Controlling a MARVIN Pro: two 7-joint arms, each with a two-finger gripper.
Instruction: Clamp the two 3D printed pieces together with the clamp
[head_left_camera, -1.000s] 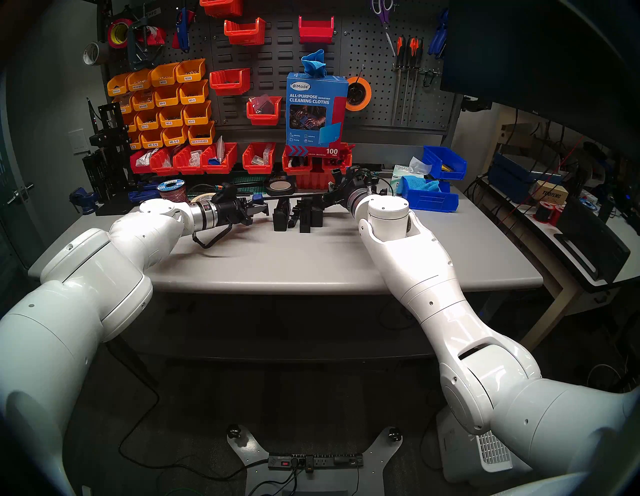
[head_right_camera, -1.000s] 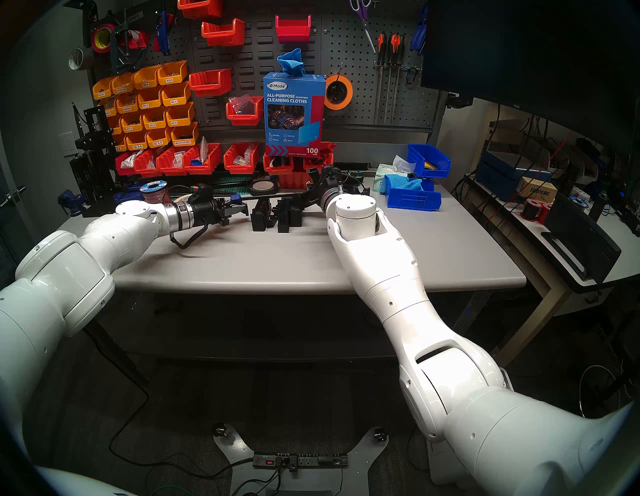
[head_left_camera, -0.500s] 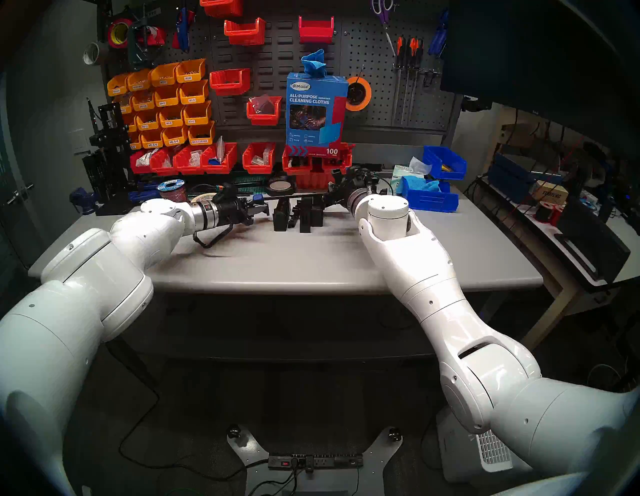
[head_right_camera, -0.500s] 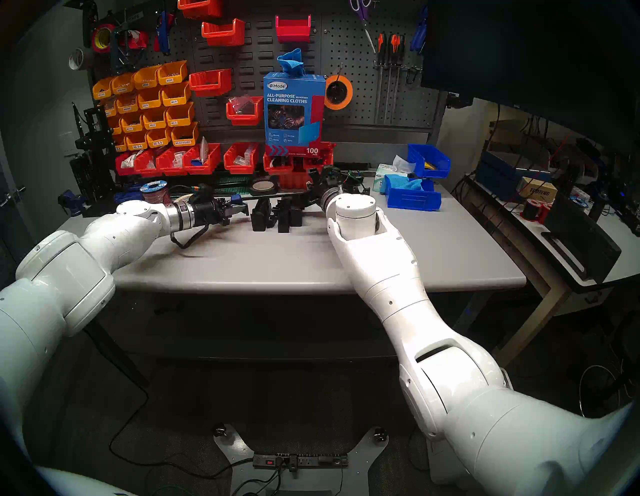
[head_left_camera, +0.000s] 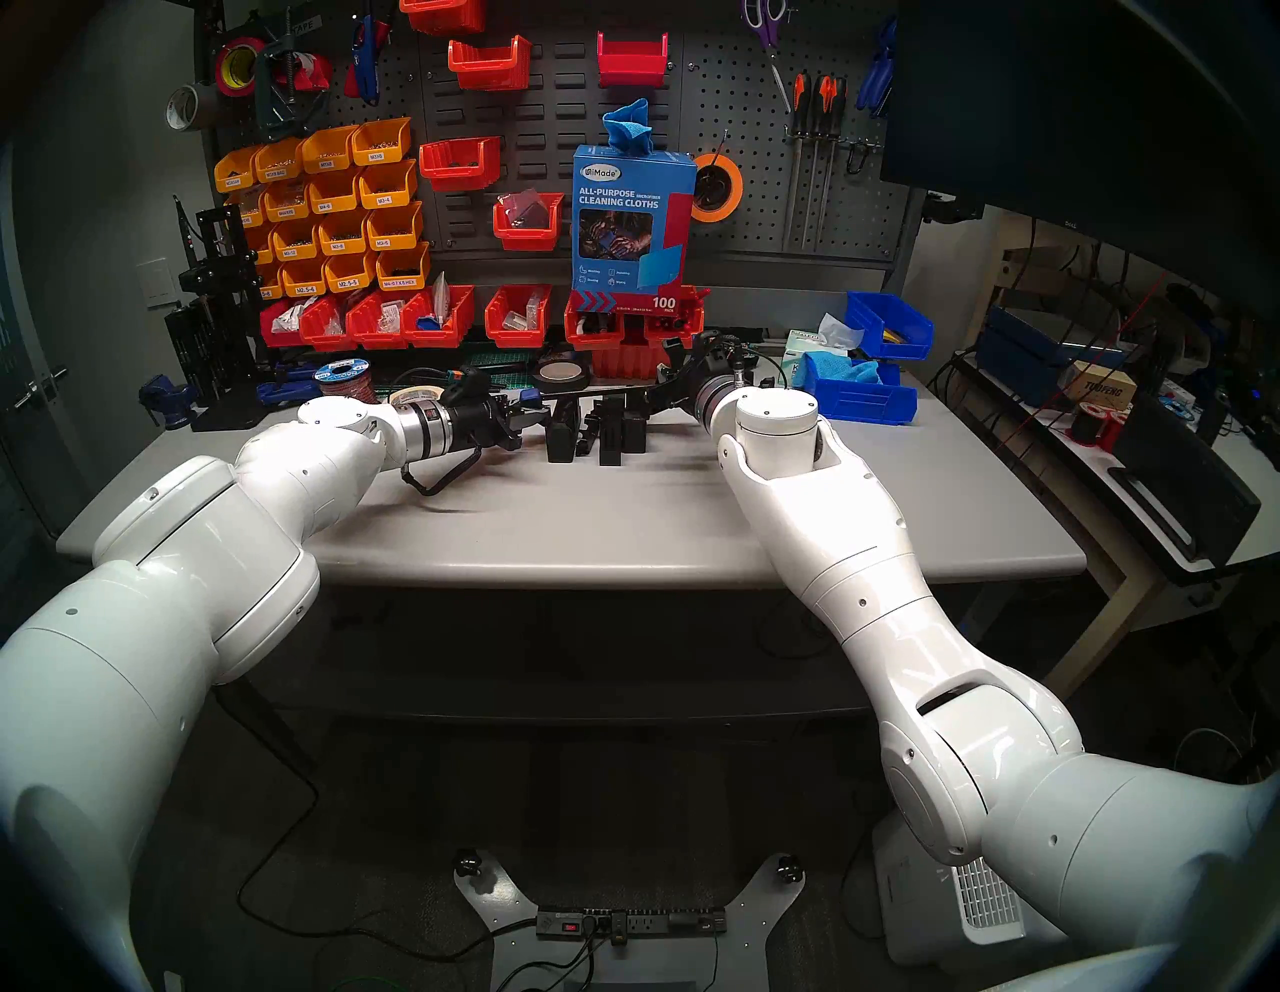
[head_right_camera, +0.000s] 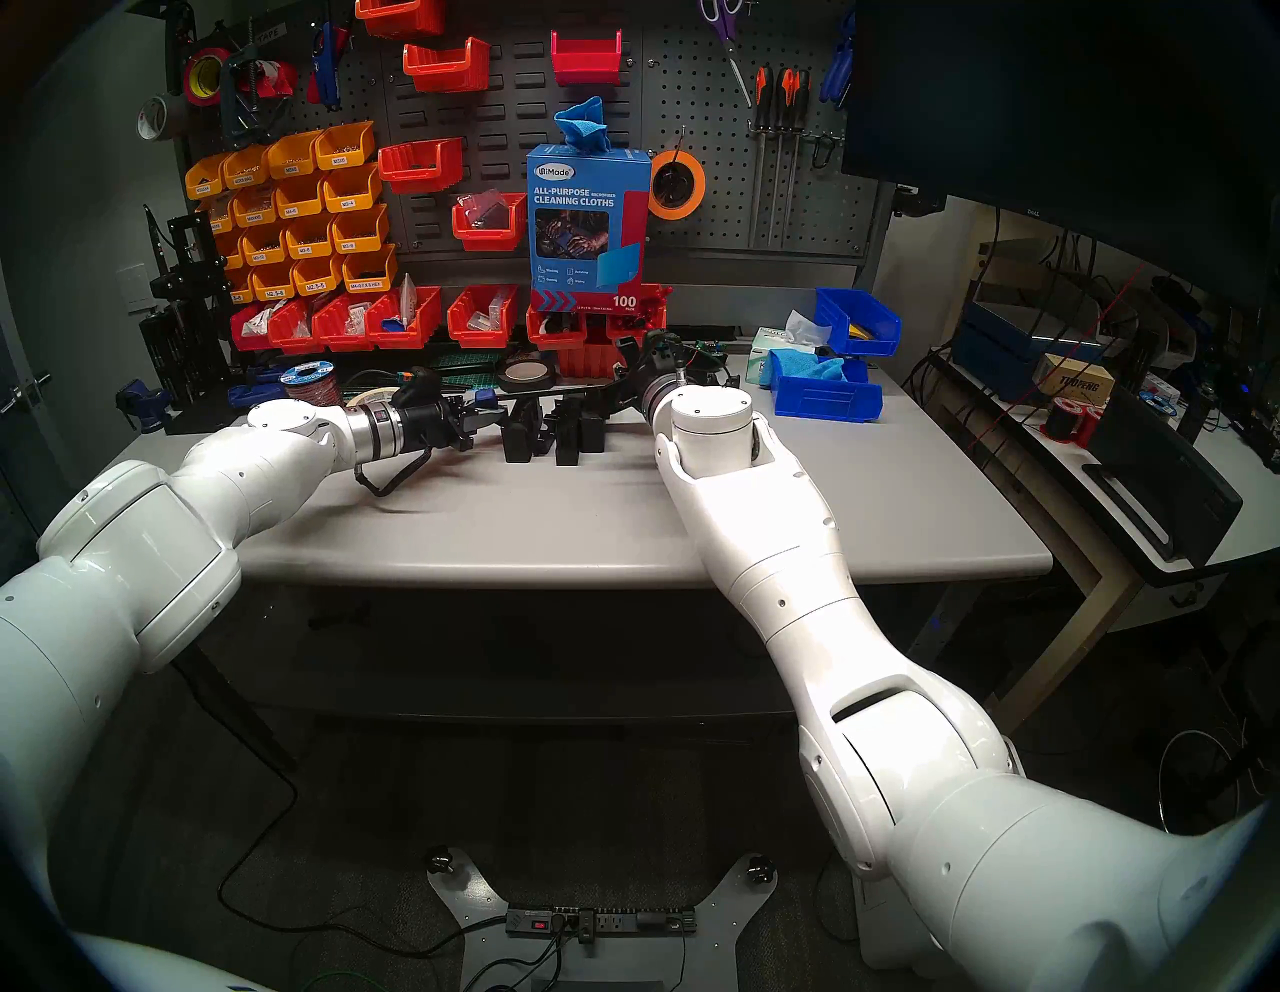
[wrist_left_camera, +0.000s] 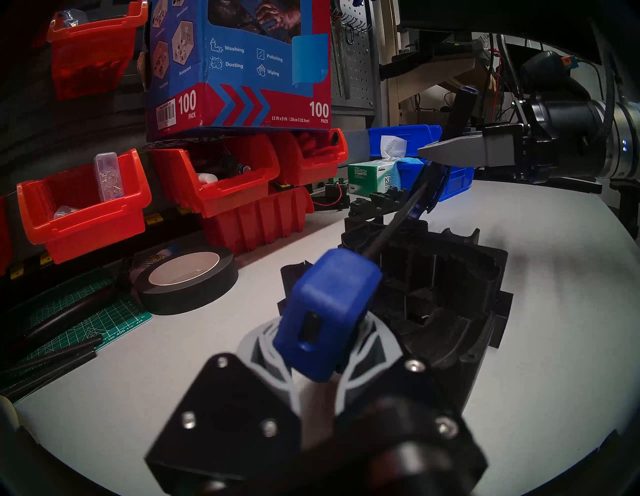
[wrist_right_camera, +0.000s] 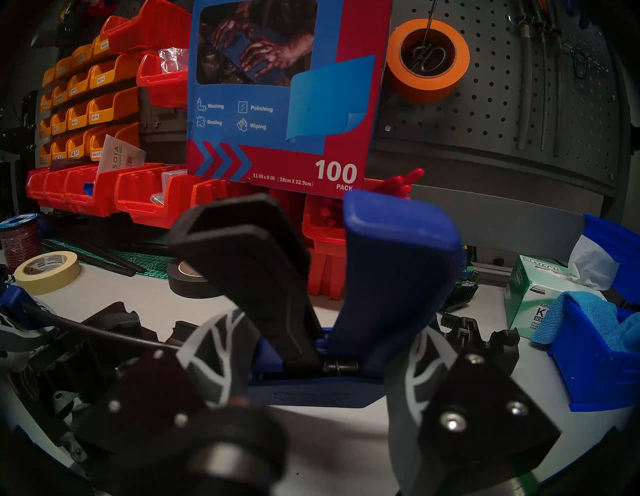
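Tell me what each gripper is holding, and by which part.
Both hold the clamp: the left gripper grips its blue end jaw, the right gripper its blue trigger-handle body.

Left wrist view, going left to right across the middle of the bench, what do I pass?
Green cutting mat → black roll of tape → blue plastic end jaw of the bar clamp → black 3D printed blocks → blue plastic bin.
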